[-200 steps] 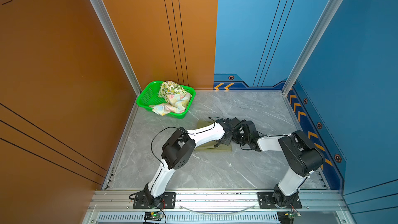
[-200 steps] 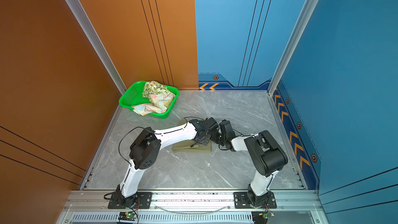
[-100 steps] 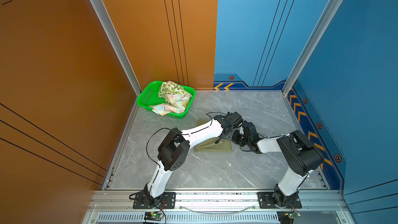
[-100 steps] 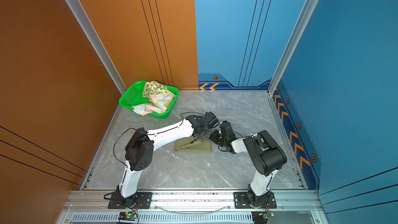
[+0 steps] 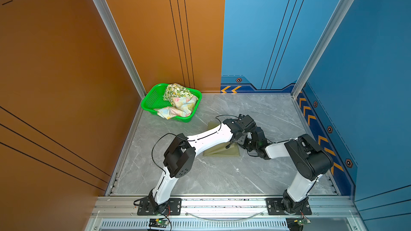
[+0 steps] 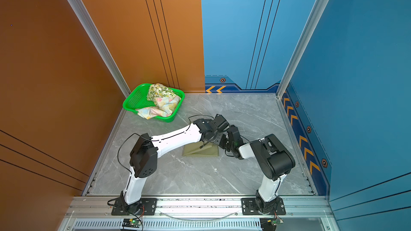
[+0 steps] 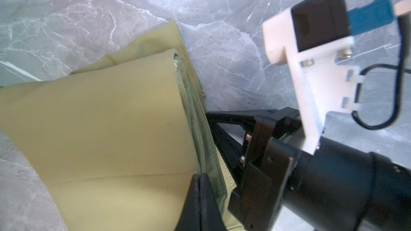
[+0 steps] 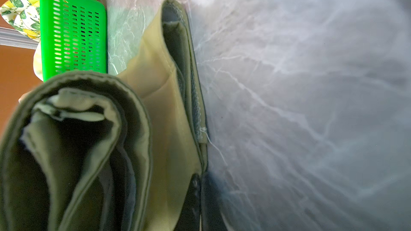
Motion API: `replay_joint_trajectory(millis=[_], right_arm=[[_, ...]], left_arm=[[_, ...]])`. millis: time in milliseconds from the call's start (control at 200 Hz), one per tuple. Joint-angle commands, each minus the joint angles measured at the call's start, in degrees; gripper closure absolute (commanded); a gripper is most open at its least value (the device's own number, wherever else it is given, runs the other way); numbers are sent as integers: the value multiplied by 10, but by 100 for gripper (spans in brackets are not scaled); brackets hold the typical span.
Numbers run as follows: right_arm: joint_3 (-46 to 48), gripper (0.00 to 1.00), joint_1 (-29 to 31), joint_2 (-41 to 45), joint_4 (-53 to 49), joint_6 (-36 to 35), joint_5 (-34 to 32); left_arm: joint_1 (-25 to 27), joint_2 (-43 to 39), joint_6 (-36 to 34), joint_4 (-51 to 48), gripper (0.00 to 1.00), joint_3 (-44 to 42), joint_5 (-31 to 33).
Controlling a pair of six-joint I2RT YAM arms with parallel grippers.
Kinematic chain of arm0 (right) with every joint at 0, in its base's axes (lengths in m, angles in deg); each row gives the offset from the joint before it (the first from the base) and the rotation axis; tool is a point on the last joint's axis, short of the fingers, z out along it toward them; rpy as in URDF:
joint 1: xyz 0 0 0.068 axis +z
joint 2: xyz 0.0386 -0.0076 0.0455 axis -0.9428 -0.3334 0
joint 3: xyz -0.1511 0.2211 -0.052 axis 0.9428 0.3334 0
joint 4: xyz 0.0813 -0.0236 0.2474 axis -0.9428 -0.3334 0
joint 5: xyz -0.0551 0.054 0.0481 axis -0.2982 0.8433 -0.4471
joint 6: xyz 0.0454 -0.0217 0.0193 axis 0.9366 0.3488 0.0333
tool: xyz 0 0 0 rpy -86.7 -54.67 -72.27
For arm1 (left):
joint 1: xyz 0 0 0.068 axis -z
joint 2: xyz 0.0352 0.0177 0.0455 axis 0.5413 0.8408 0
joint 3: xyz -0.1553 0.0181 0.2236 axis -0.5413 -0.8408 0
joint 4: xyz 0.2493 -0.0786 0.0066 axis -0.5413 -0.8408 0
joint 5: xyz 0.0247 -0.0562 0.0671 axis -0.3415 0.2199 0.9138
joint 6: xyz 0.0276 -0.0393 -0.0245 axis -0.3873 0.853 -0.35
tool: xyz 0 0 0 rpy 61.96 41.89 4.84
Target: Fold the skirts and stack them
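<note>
Grey marbled tabletop point(image 5: 211, 174) runs from the aluminium rail point(image 5: 222, 203) at the near edge, where both arm bases are bolted, and its near half is bare stone. Past that, about mid-table and a little right of centre, the olive-green skirt point(image 5: 224, 152) lies folded into a flat, layered wedge; both top views show it partly under the left arm's white forearm. Both arms meet over its right edge. The left gripper point(image 7: 201, 187) points down with its jaws pressed together on the top fold near that edge, and the wrist view shows the cloth pinched between the black tips. The right gripper point(image 8: 199, 187) comes in low from the right, its jaws likewise closed at the hemmed edge; it appears to be nipping the lower layers, though the close cloth is blurred there and the exact layer cannot be told. A loose fold of the skirt bulges up just beside that wrist camera. Farther back, in the far left corner, the bright green basket point(image 5: 151, 98) holds the pastel floral skirt point(image 5: 180, 107), crumpled and spilling over its near rim, with the lemon-print skirt point(image 5: 176, 91) bunched on top behind it. Orange and blue walls point(image 5: 266, 30) close the far side.
</note>
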Motion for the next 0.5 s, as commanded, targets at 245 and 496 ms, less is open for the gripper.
replay_joint_trajectory(millis=[245,496], right_arm=[[29,100,-15,-1,-5,11,9],[55,72,-44,15,8,22,28]], left_arm=[[3,14,26,-6,100,19,-9],[-3,27,36,13,100,8,-21]])
